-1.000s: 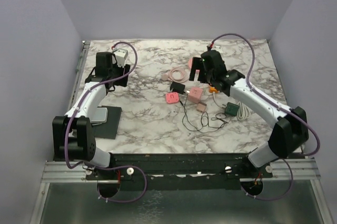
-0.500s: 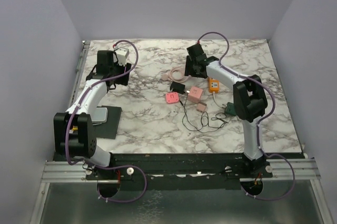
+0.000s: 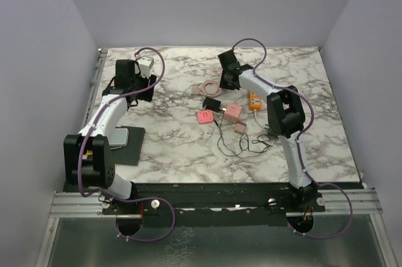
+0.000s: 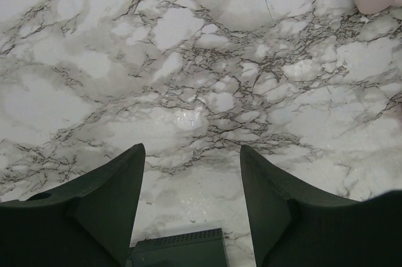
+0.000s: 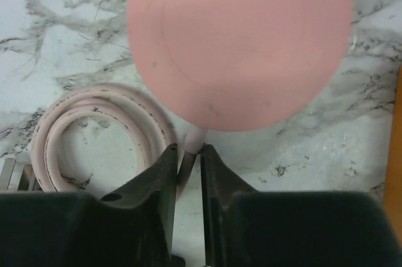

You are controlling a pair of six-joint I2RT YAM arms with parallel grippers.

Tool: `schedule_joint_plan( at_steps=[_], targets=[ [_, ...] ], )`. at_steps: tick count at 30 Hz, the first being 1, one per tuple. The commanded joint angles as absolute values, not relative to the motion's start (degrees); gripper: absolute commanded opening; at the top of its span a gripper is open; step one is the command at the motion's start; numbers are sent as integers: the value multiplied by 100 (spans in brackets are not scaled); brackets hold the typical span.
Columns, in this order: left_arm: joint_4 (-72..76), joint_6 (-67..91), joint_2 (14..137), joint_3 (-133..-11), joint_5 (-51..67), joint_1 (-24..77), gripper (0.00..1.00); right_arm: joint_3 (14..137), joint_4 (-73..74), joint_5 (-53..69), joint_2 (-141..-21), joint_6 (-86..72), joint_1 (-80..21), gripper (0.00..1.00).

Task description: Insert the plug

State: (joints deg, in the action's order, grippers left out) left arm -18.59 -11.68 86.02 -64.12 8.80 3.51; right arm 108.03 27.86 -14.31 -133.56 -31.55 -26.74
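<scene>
Pink disc (image 5: 239, 41), cable (image 5: 94, 107) against right fingers (image 5: 157, 185)

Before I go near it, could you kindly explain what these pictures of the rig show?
Two robot arms are bolted to a marble table, each ending in a two-finger pincer. One picture looks down from above; the other two come from wrist cameras. The left pincer is open, holding nothing. The right pincer is shut on the pale pink cable beside a round pink disc. Nearby lie a pink square socket block, a black adapter, an orange box and thin black wires.
</scene>
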Motion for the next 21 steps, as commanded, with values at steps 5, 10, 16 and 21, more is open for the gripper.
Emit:
schedule_joint_plan(
  at_steps=[5, 10, 16, 21],
  targets=[
    [-1917, -1133, 8280, -6586, 1020, 379, 64, 12001, 3143, -1107, -13421, -2898, -2633, 1],
    [-1932, -995, 8223, -6668, 1023, 377, 67, 12619, 2983, -522, -12930, -2031, -2858, 1],
    [-1965, -994, 8090, -6706, 1035, 378, 77, 11738, 2491, 337, -11942, -1072, -3333, 1],
    [-1978, -1370, 7836, -6689, 1398, 370, 94, 10961, 2443, 1250, -11196, -782, -3479, 1]
  ],
)
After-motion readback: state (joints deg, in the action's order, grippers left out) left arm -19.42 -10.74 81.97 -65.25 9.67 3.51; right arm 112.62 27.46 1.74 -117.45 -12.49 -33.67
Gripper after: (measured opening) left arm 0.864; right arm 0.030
